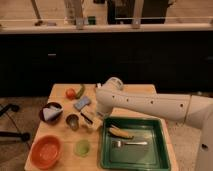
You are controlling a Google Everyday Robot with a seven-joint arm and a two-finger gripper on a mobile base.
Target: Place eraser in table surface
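Setting: a light tan wooden table surface is standing in front of dark cabinets, seen from above and in front.
Arm: a white robot arm is reaching in from the right edge, bending at a rounded joint and pointing down toward the middle of the table.
Gripper: the gripper is hovering low over the table, just left of the green tray and near a small metal cup.
Grip: whether it is clenched or released cannot be told from this view.
Eraser: the eraser, a small pale block with a dark strip, is sitting right at the gripper's tip, between the metal cup and the tray's left wall; whether it is resting on the wood cannot be told.
Tray contents: a yellowish oblong item and a fork are lying inside.
Back left: a blue-grey sponge is lying near a red tomato.
Left side: a dark bowl is holding something pale.
Front left: an orange bowl is sitting beside a small green round item.
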